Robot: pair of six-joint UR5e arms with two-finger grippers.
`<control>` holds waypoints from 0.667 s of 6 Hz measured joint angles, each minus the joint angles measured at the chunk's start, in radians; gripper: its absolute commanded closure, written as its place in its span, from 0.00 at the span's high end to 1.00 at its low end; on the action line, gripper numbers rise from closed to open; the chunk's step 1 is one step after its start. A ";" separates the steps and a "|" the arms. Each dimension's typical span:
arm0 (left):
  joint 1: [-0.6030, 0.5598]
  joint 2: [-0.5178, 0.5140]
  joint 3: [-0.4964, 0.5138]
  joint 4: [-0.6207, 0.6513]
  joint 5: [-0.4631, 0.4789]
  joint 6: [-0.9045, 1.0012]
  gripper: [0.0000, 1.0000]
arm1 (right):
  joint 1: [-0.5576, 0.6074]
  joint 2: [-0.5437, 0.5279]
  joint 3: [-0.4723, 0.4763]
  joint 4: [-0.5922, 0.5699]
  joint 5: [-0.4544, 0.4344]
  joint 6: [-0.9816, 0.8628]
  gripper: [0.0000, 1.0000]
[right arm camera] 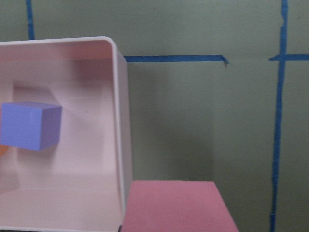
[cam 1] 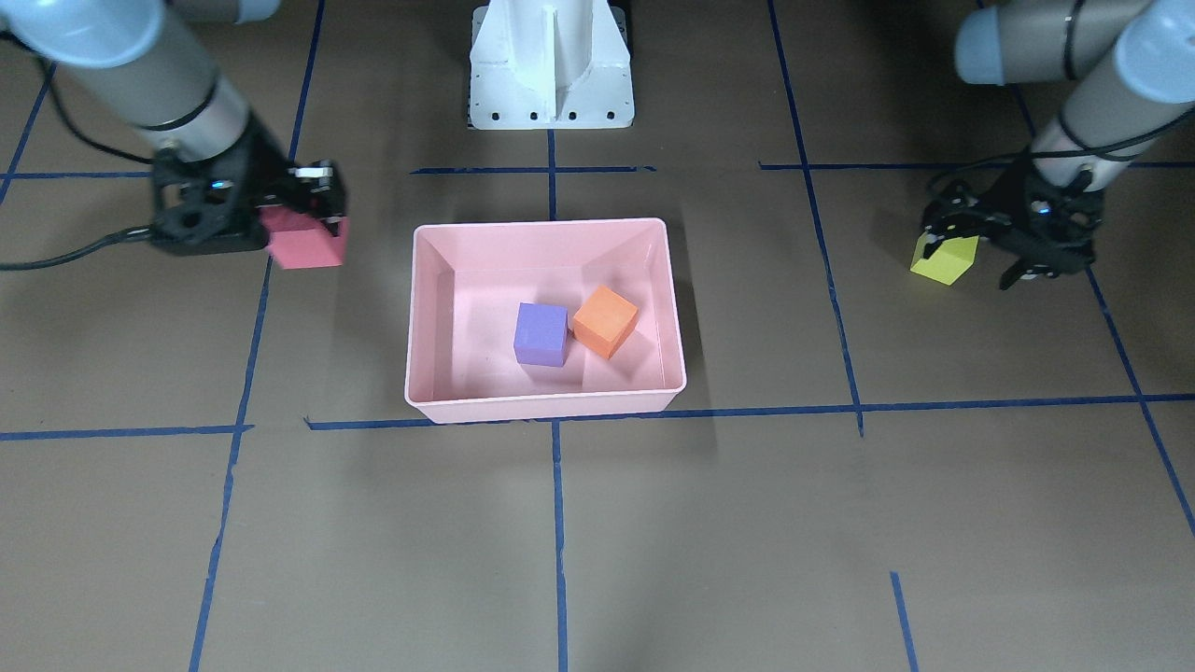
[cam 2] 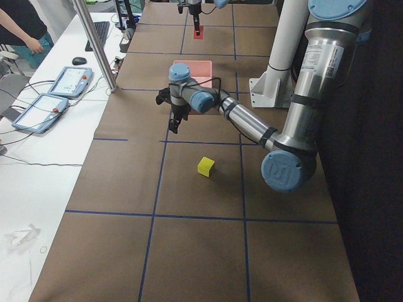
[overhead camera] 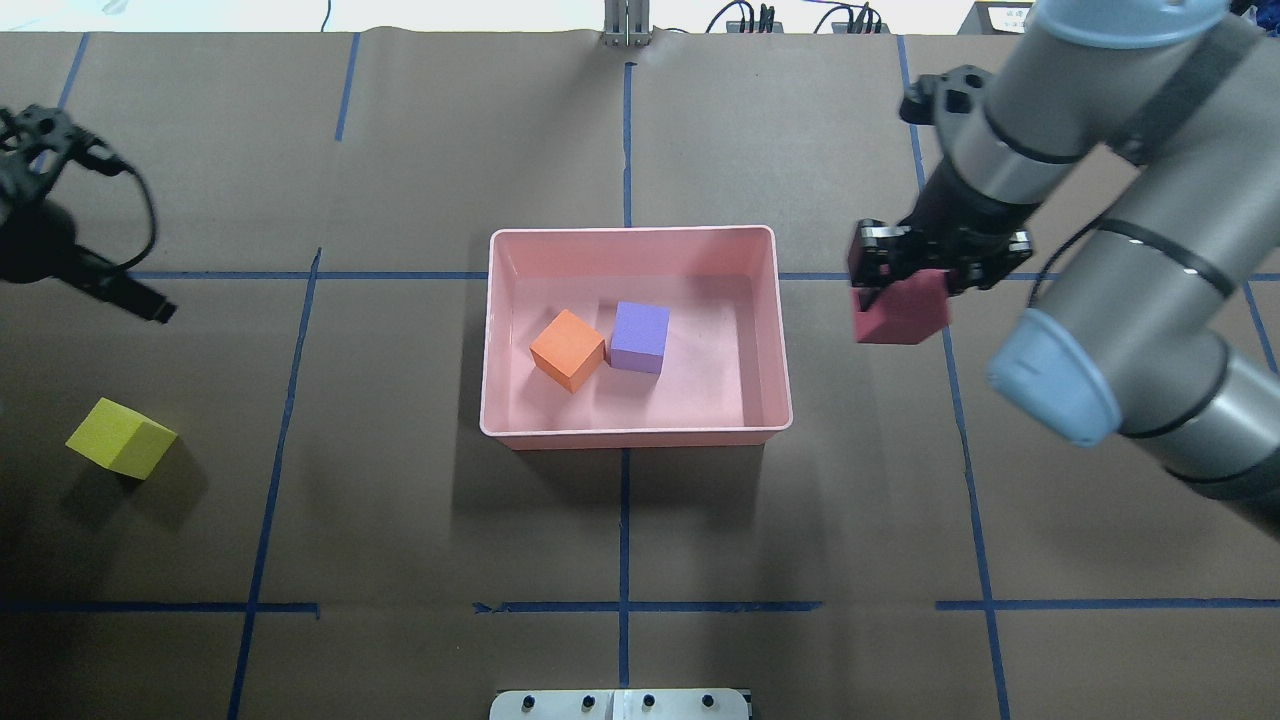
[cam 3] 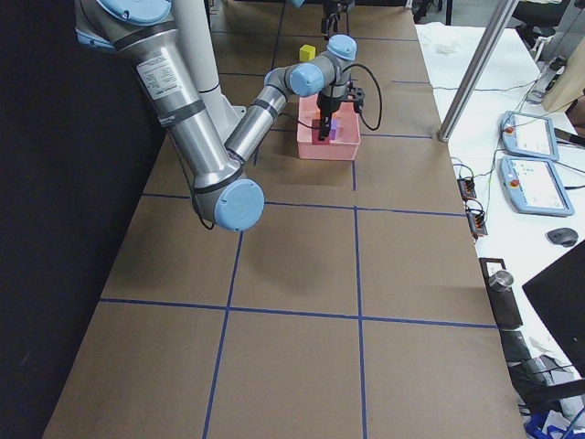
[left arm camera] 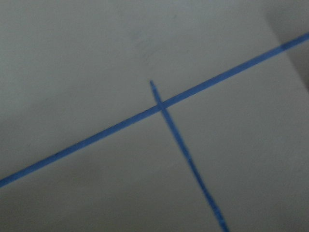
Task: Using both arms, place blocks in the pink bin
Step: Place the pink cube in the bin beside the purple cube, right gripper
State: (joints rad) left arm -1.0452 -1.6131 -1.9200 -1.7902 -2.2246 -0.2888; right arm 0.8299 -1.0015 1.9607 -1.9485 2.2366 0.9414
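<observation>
The pink bin (cam 1: pixel 541 225) (overhead camera: pixel 630 232) sits mid-table with a purple block (cam 1: pixel 541 334) (overhead camera: pixel 640 337) and an orange block (cam 1: pixel 605 320) (overhead camera: pixel 567 349) side by side on its floor. My right gripper (cam 1: pixel 313 229) (overhead camera: pixel 900 285) is shut on the red block (cam 1: pixel 308 247) (overhead camera: pixel 900 315) (right arm camera: pixel 178 205), held above the table just outside the bin's wall (right arm camera: pixel 120 121). The yellow-green block (overhead camera: pixel 120 437) (cam 2: pixel 206 166) lies on the table. Raised above the table and apart from that block, my left gripper (cam 1: pixel 980 254) (cam 2: pixel 175 123) is open and holds nothing.
The white pedestal base (cam 1: pixel 551 65) stands behind the bin on the robot's side. Blue tape lines (left arm camera: pixel 159 104) grid the brown table. A white side bench with tablets (cam 2: pixel 69 82), a metal pole and a person's arm lie beyond the table's far edge.
</observation>
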 measured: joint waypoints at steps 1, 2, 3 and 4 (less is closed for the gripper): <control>-0.015 0.078 0.002 -0.081 -0.017 0.017 1.00 | -0.056 0.082 -0.051 0.001 -0.043 0.113 0.85; -0.019 0.139 0.003 -0.154 -0.028 0.019 1.00 | -0.106 0.140 -0.098 0.004 -0.096 0.217 1.00; -0.019 0.171 0.000 -0.197 -0.044 0.000 1.00 | -0.149 0.170 -0.135 0.034 -0.153 0.298 1.00; -0.016 0.175 -0.003 -0.212 -0.054 -0.030 1.00 | -0.172 0.179 -0.157 0.072 -0.190 0.331 1.00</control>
State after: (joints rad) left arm -1.0612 -1.4380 -1.9233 -2.0023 -2.2787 -0.3184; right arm 0.6580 -0.8223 1.8042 -1.8768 2.0471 1.2724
